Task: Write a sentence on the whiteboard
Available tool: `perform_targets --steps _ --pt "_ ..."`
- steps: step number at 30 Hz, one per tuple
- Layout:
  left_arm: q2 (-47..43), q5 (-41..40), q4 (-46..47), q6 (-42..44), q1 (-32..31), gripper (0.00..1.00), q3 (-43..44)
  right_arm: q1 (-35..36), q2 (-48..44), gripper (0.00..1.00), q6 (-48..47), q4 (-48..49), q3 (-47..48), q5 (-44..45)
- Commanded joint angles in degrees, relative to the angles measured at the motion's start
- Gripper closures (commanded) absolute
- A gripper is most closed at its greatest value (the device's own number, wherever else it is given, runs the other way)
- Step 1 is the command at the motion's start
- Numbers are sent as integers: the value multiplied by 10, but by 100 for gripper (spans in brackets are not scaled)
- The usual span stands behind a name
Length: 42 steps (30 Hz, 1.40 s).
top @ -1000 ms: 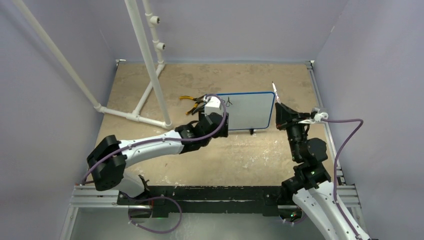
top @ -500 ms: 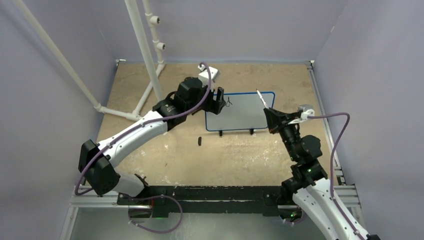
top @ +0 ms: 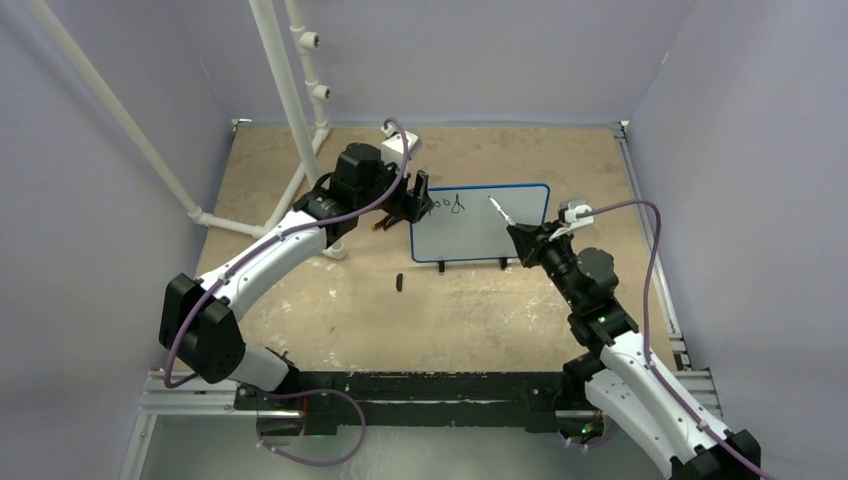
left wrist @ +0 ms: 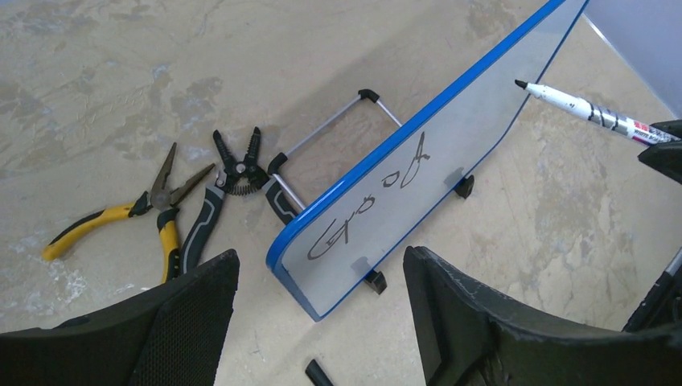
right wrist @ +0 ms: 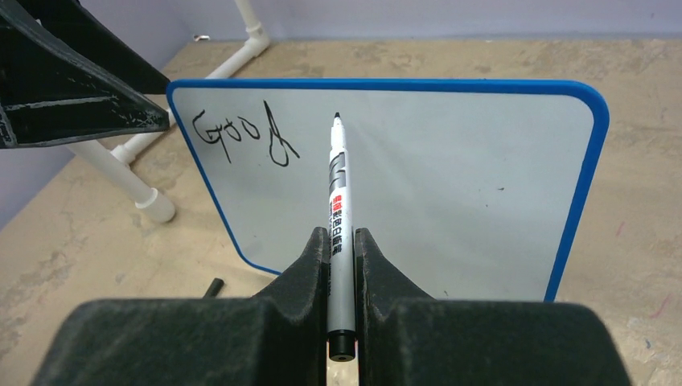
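whiteboard [top: 480,235] stands tilted back on its wire stand, long axis left-right, face toward the arms; right gripper [right wrist: 342,241] is the nearer working arm, in front of the board's right half, jaws pressed together pinching a black marker [right wrist: 339,201]; marker's long axis runs from the gripper straight at the board face, tip just right of the "Good" [right wrist: 241,137] at the board's top left, contact can't tell; rest of sentence unwritten, likely next word goes right of that; left gripper [left wrist: 322,257] at the board's left edge, jaws spread, holding nothing; pliers [left wrist: 129,213] and wire stripper [left wrist: 221,193] lie left of the board behind it, marker cap [top: 399,282] in front of its left corner; no containers seen
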Motion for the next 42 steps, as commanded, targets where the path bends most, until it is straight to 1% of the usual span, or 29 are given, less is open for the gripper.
perform_targets --steps 1,5,9,13,15,17,21,28,36,42 --pt "17 -5 7 26 8 26 -7 1 9 100 -12 14 13 -5" --pt "31 -28 2 24 8 27 -9 1 20 100 -10 6 15 -1" --pt "38 -22 12 16 8 28 -12 1 31 100 -11 10 18 -1" --pt "45 -4 19 13 8 33 -13 0 41 100 -13 13 20 1" --pt "46 0 21 12 8 40 -14 1 43 100 -14 16 20 4" --pt "49 2 22 10 8 44 -13 1 49 100 -15 16 22 3" --pt "50 11 25 10 8 49 -14 1 54 100 -17 22 23 3" --pt "50 17 26 12 8 55 -15 2 60 100 -15 16 26 14" --pt "51 11 28 14 8 62 -18 1 49 100 3 -14 26 31" --pt "54 1 26 17 8 65 -20 2 48 100 16 -32 22 36"
